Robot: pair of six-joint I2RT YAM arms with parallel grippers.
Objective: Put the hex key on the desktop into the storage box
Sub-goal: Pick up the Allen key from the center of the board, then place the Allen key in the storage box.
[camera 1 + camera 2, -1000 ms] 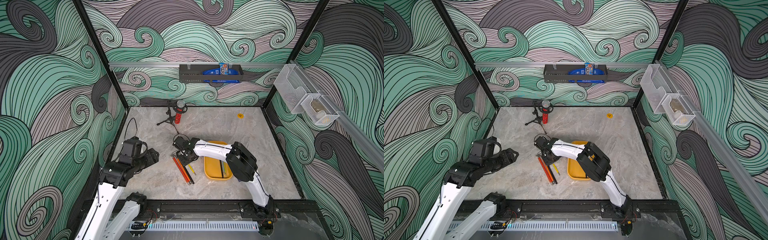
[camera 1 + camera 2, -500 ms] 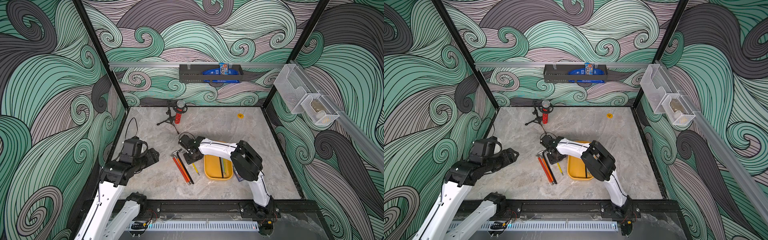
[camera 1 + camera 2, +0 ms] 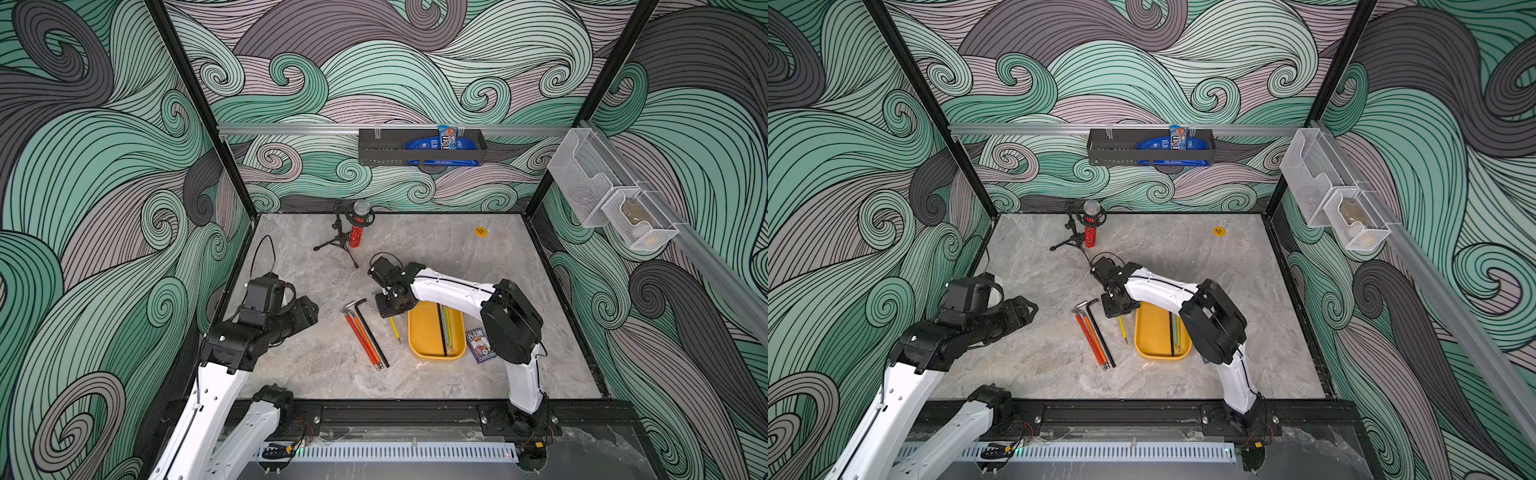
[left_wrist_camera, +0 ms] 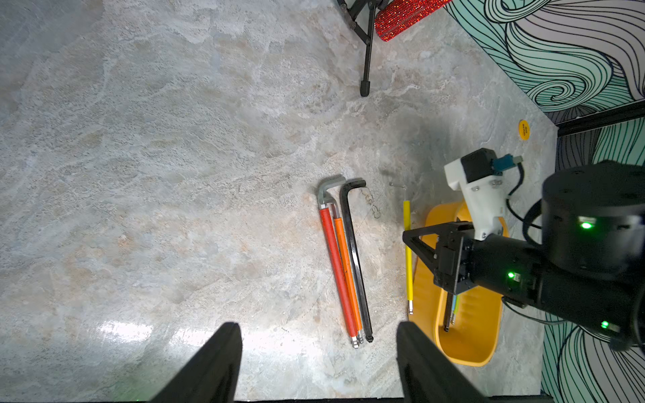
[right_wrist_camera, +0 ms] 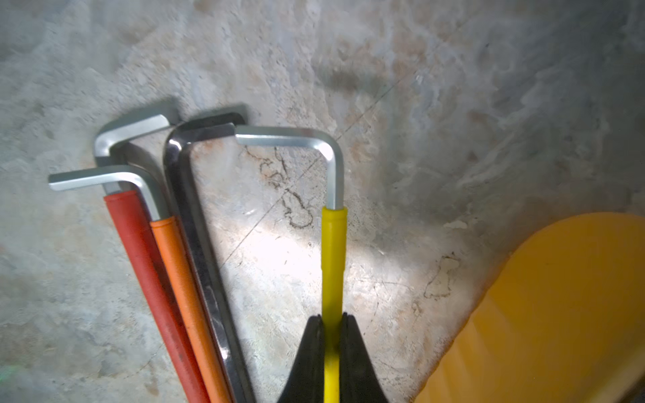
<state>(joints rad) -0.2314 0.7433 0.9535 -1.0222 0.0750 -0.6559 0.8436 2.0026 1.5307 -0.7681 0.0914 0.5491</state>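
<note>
We see the desktop (image 3: 415,257) with the storage box (image 3: 417,351) lying on it lengthwise, front to back, and a few thin keys already inside. To the left of the box the red hex key (image 4: 336,275), the orange hex key (image 4: 349,279) and the black hex key (image 4: 356,258) lie pressed side by side. Their long shafts run roughly front to back and their bends are at the far end.

Between that bundle and the box we find the yellow hex key (image 5: 333,251). Its long axis runs parallel to the box's side and just beside it. Its bare metal short arm is at the far end and points left toward the black key's bend. We cannot tell whether it rests on the desktop or hangs just above it.

The right gripper (image 5: 331,324) has its jaws pinched tight on the yellow sleeve. The left gripper (image 4: 317,328) hovers apart with its jaws partly spread, gripping nothing.
</note>
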